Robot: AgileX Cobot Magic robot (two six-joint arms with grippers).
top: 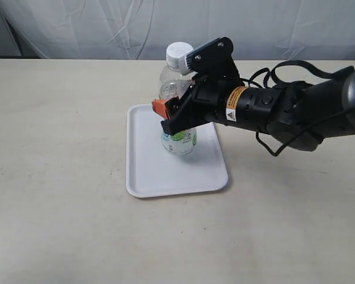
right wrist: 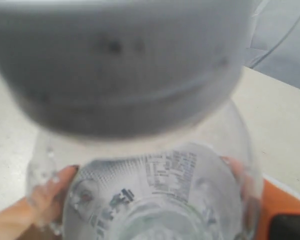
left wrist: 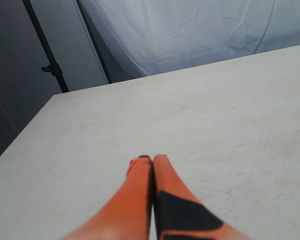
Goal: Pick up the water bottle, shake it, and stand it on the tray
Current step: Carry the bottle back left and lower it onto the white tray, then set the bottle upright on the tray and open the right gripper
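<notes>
One worktop: pale beige worktop (top: 59, 177) that carries everything.
Right arm: black right arm (top: 272, 109) with a yellow warning label, reaching in from the right of the exterior view. The left arm is outside that view.
Tray: flat white rectangular plastic tray (top: 148, 171) with rounded corners and a low rim, lying mid-worktop.
Bottle: small clear plastic water bottle (top: 178, 142) with a white screw cap and a green-spotted white label. It is upright over the far half of the tray. I cannot tell whether its base rests on the tray floor or hangs just above it.
Right pincer: right pincer (top: 167, 116) clenched across the bottle's middle, with orange fingers (right wrist: 15, 222) pressing on either side.
Left pincer: left pincer (left wrist: 151, 159) clenched on nothing, tips together above bare worktop.
Step in hand: probably setting the bottle down.
Doing it well: hold the bottle plumb and lower it until the base sits flat inside the rim. Then spread both fingers evenly and draw back level, so neither tip topples it.
</notes>
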